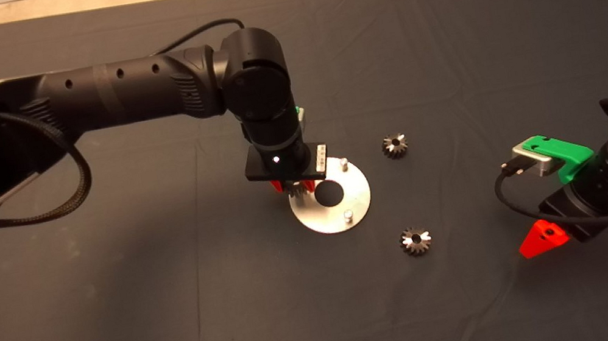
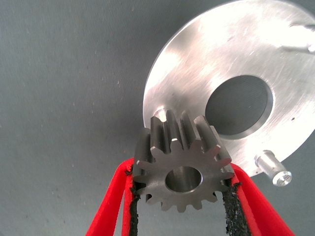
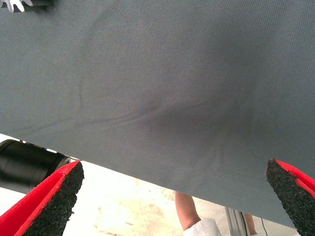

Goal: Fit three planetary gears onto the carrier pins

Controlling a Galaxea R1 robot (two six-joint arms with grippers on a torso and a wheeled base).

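Note:
My left gripper (image 1: 295, 186) is shut on one planetary gear (image 2: 183, 143), held by its toothed rim over the near-left part of the round carrier plate (image 1: 354, 204). In the left wrist view (image 2: 183, 173) the gear hangs just above and in front of one carrier pin (image 2: 160, 114), apart from it. Two more pins (image 1: 343, 162) (image 1: 348, 214) stand bare on the plate (image 2: 221, 59). Two other gears (image 1: 394, 145) (image 1: 415, 240) lie on the mat to the right of the plate. My right gripper (image 1: 542, 237) is open and empty at the right edge.
The dark mat (image 1: 150, 320) covers the table, with creases. The right wrist view shows the mat's edge, the floor and a person's leg (image 3: 189, 216) beyond it. A gear's edge (image 3: 15, 4) shows in its corner.

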